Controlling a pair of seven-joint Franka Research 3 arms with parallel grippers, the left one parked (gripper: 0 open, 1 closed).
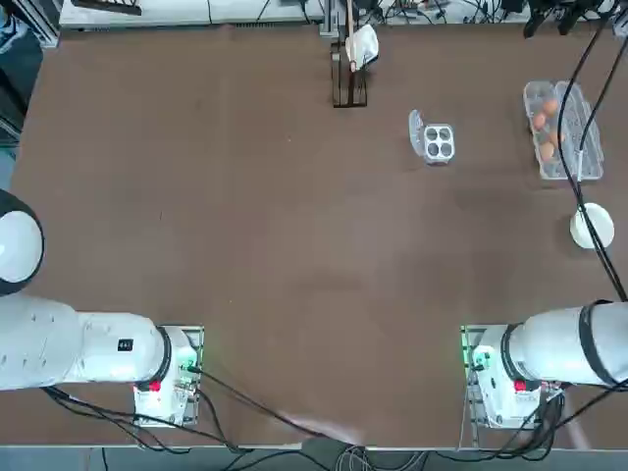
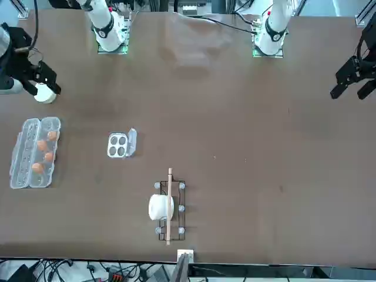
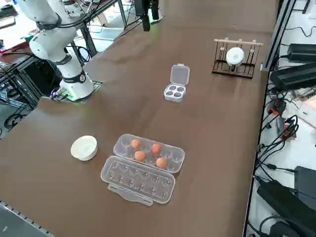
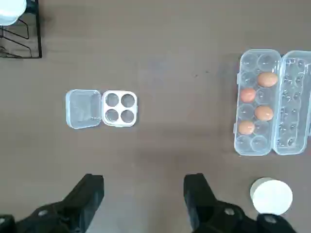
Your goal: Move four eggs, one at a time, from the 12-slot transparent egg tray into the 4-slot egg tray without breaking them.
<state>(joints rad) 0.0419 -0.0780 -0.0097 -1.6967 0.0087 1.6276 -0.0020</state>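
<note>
Showing the layout before any egg is lifted: the right gripper (image 4: 144, 194) hangs high above the brown desk (image 1: 245, 226) with its two black fingers (image 4: 87, 191) spread wide and holding nothing, a stance that gives the wrist camera a clear view of both trays. The long clear plastic 12-slot egg tray (image 4: 257, 102) lies with its lid folded flat beside it, so all cups can be reached from above; four small orange-brown eggs (image 4: 256, 103) sit in its middle cups, staggered between the two rows. The small square whitish 4-slot egg tray (image 4: 120, 108) rests well apart from the long tray, lid flap open to one side and all four cups bare, ready to receive. A round white bowl (image 4: 271, 195) stands near one end of the long tray, and a dark wire rack (image 3: 235, 58) holding a white cup stands farther off, clear of the likely transfer path.
</note>
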